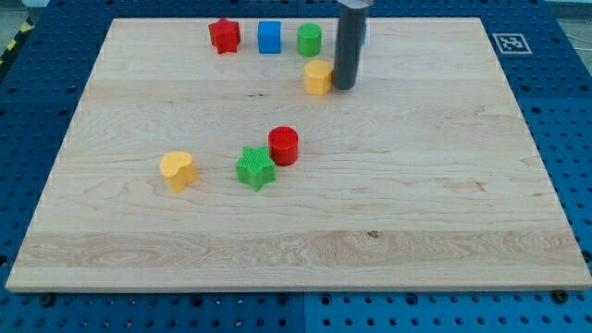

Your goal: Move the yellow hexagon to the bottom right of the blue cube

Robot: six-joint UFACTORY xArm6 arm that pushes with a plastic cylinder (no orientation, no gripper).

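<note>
Wooden board (416,185) on blue pegboard table (569,111), w/ fiducial marker sticker (510,43) at board's top-right corner. Top row, view's left to right: red star block (224,35), blue cube block (269,37), green cylinder block (309,40); just below the green one, yellow hexagon block (318,78), w/ my tip (344,87) of the dark rod touching or just beside its right side. Mid-board group: red cylinder block (284,145) just beside green star block (255,168), yellow heart-shaped block (177,170) apart to their left.

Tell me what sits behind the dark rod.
A sliver of blue peeks out at the rod's right edge, its shape covered. My tip rests beside the yellow hexagon.
</note>
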